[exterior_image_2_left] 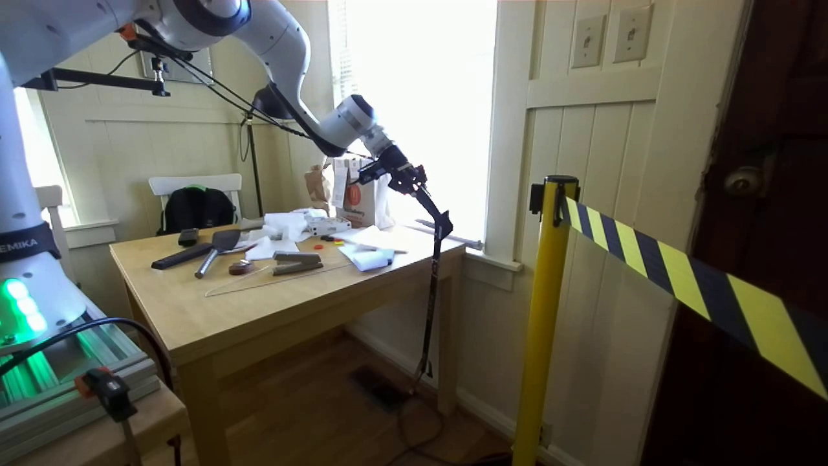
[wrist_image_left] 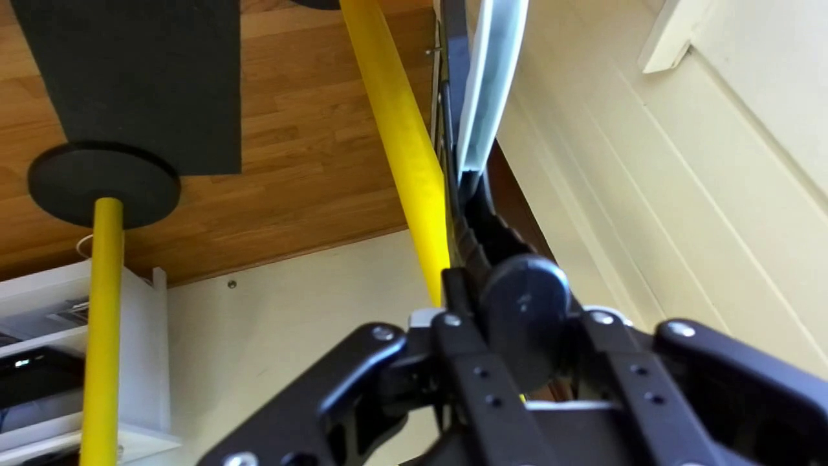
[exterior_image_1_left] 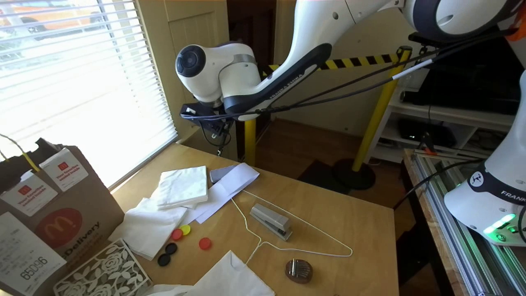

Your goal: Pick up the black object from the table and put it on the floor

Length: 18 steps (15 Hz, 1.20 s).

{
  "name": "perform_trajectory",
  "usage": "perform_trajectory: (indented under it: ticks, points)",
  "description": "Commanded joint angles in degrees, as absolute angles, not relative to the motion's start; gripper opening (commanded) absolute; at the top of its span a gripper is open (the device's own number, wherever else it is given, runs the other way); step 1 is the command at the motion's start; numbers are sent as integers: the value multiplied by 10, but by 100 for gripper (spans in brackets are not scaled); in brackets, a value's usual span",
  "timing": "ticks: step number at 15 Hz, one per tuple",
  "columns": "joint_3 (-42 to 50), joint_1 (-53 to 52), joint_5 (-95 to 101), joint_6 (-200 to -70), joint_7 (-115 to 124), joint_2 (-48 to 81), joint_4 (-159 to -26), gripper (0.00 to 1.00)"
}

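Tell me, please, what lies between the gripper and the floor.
In an exterior view, a long, angle-handled black tool hangs from the gripper toward the floor; whether it touches is unclear.

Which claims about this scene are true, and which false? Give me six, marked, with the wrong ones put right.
1. The stapler lies on the table, inside the outline of the wire hanger. True.
2. All the discs are yellow. False: there are also two red discs and two black discs.
3. The gripper is shut on a long black object. True.
4. The black object rests on the table. False: it is held past the table's edge.
5. The whole robot is black. False: its arm is mainly white.
6. The paper bag stands near the window blinds. True.
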State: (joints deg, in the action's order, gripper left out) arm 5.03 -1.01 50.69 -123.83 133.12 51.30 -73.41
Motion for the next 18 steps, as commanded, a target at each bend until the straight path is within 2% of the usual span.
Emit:
perform_trajectory:
  ticks: [1,18]
  points:
    - [72,-25,488,-1243,1324,516,-730,7]
    - [101,-68,438,-1222,1213,691,-536,7]
